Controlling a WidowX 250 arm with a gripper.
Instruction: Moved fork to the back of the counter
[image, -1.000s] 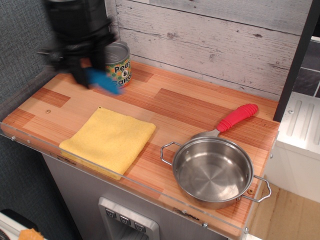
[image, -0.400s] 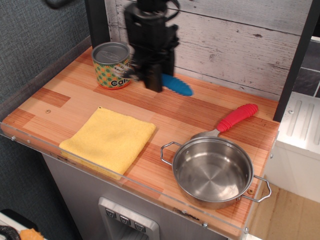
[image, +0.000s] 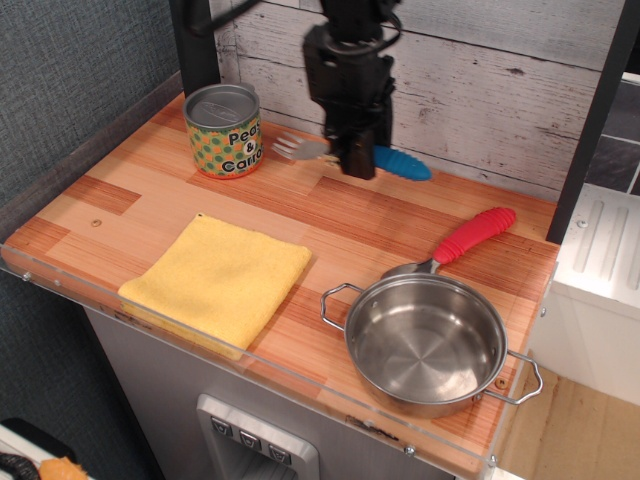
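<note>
The fork (image: 400, 162) has silver tines (image: 293, 148) pointing left and a bright-blue ribbed handle pointing right. It hangs level just above the wood-plank counter (image: 330, 215), near the back wall. My black gripper (image: 356, 160) comes down from above and is shut on the fork's middle. The gripper body hides the part of the fork between tines and handle.
A green-and-orange can (image: 224, 131) stands at the back left, close to the fork's tines. A yellow cloth (image: 218, 278) lies at the front left. A steel pan (image: 426, 342) sits at the front right, with a red-handled utensil (image: 474, 236) behind it. A clear rim (image: 200, 335) edges the front.
My gripper has carried the fork from the left, by the can, to the right along the back of the counter. The fork's tines now show clear of the gripper.
</note>
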